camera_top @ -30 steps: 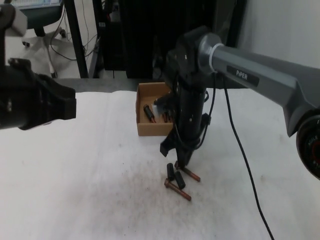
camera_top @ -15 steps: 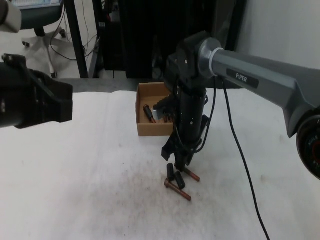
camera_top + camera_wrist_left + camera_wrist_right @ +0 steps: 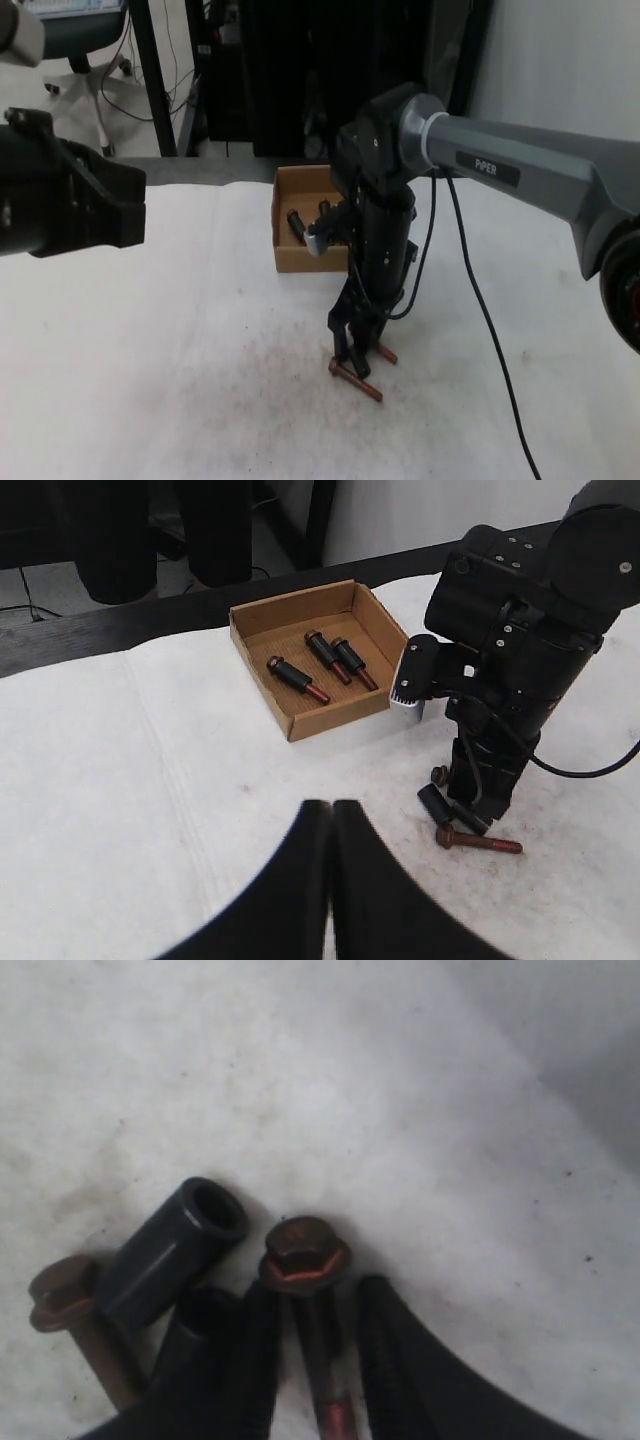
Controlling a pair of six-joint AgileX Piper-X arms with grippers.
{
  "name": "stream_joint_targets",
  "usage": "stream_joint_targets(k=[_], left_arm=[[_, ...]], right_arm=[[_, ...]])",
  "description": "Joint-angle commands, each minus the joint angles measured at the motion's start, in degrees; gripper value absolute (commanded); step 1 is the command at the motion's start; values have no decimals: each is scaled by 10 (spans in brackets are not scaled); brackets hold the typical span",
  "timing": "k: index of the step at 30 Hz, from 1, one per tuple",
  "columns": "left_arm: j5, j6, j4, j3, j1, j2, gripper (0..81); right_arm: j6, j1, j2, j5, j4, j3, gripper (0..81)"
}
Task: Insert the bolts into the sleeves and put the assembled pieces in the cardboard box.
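Two copper bolts and two black sleeves lie loose on the white cloth in front of the cardboard box (image 3: 305,258). My right gripper (image 3: 318,1295) is down among them, open, its fingers straddling the shaft of one bolt (image 3: 305,1252) just below the head. A sleeve (image 3: 175,1245) lies beside that bolt, with a second sleeve (image 3: 195,1332) and the other bolt (image 3: 85,1322) close by. From above, the right gripper (image 3: 355,350) has the sleeves showing at its fingertips, and one bolt (image 3: 356,379) lies in front of it. My left gripper (image 3: 332,810) is shut and empty, held above the cloth, away from the parts.
The cardboard box (image 3: 340,721) holds three assembled pieces (image 3: 330,660). Behind the bench are black stands and a chair. A cable (image 3: 490,320) runs down the cloth on the right. The cloth left of the parts is bare.
My right gripper has lowered onto the loose parts and shifted slightly toward the front bolt, with the sleeves still showing at its fingertips in the high view. The left arm has barely moved.
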Motion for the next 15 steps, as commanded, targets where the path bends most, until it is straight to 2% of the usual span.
stream_joint_targets(k=[1,5,11,15], left_arm=[[4,3,1,-2,0,-5,3],[4,3,1,-2,0,-5,3],[4,3,1,-2,0,-5,3],[23,3,1,-2,0,-5,3]], right_arm=[[-6,-2,9,4,-1,23,218],[-6,0,9,23,-28,30,8],[24,0,-17,21,-59,29,8],[73,-9,-83,19,-80,29,8]])
